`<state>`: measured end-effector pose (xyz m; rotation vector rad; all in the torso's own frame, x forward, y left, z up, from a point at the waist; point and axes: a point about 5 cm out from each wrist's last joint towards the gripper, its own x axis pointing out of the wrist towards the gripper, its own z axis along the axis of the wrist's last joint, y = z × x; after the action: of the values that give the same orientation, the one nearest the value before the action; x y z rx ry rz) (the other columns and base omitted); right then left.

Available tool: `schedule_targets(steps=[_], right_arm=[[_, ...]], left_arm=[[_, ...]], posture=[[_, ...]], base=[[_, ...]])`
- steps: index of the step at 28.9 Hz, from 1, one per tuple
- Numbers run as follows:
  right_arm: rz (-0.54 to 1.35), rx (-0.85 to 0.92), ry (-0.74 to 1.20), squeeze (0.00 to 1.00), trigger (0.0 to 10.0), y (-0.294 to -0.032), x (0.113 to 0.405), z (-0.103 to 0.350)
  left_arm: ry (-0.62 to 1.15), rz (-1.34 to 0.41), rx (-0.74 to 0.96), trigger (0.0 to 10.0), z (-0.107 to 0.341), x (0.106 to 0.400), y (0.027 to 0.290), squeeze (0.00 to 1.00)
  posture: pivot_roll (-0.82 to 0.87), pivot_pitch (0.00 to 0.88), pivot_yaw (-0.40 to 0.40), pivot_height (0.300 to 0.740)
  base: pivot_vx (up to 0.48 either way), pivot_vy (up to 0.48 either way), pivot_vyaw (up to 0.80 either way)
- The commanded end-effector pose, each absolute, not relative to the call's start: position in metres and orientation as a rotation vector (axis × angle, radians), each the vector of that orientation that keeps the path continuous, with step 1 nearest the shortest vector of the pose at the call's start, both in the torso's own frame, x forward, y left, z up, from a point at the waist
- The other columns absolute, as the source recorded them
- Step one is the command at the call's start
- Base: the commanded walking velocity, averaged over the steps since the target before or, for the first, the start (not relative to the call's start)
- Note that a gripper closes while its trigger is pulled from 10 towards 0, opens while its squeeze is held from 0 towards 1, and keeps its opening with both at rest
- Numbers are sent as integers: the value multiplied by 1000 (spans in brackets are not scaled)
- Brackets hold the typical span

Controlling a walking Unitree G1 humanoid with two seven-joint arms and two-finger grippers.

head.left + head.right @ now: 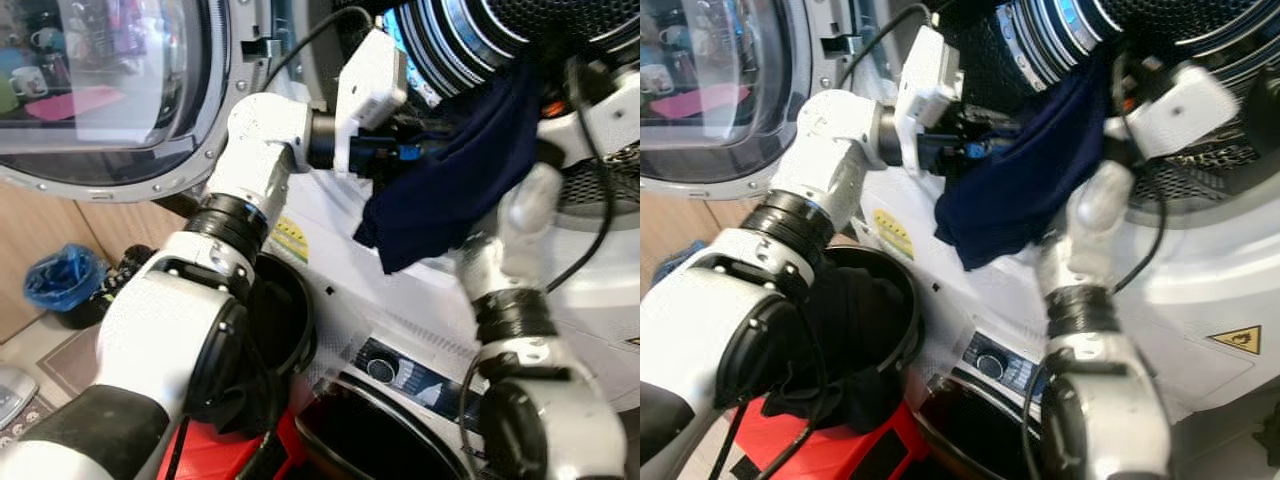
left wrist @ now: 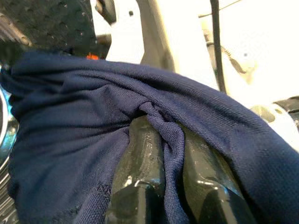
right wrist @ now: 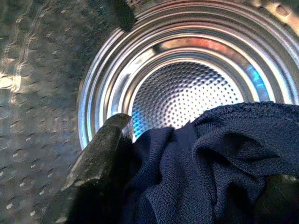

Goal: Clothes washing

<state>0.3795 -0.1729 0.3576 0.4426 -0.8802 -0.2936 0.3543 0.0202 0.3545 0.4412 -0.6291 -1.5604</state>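
A navy blue garment (image 1: 440,190) hangs out of the washer drum (image 1: 520,30) and down over the machine's white front. My left gripper (image 2: 168,135) is shut on a fold of the navy garment (image 2: 70,116), the cloth pinched between its two black fingers (image 2: 140,158). My right arm (image 1: 1090,210) reaches up into the drum mouth. There the right gripper (image 3: 196,154) stands open, fingers wide apart, with the garment (image 3: 210,163) bunched between them and the perforated drum (image 3: 187,88) beyond.
The round glass door (image 1: 100,90) stands open at the left. Below the arms a black tub (image 1: 905,310) holds dark clothes, above a red base (image 1: 840,445). A lower machine's control panel (image 1: 1000,365) sits below. On the floor at the left lies a blue bag (image 1: 60,275).
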Motion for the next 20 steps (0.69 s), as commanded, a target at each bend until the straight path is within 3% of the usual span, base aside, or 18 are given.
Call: schedule_targets(steps=[1, 10, 14, 20], right_arm=[[-343, 428, -871, 0, 10000, -185, 382, 360], [-315, 384, -900, 0, 10000, -176, 384, 374], [-316, 385, -895, 0, 10000, -177, 385, 374], [-334, 337, -891, 0, 10000, -178, 387, 379]], left_arm=[[-667, -1520, 462, 10000, 358, 353, 17, 0], [-813, -1106, 405, 10000, 386, 364, 27, 0], [-858, -1059, 368, 10000, 396, 363, 29, 0], [-918, -972, 456, 10000, 406, 360, 25, 0]], posture=[[74, 97, -7, 740], [78, 96, -9, 740], [75, 102, -9, 740], [74, 108, -6, 740]], base=[[0, 0, 0], [0, 0, 0], [0, 0, 0], [0, 0, 0]])
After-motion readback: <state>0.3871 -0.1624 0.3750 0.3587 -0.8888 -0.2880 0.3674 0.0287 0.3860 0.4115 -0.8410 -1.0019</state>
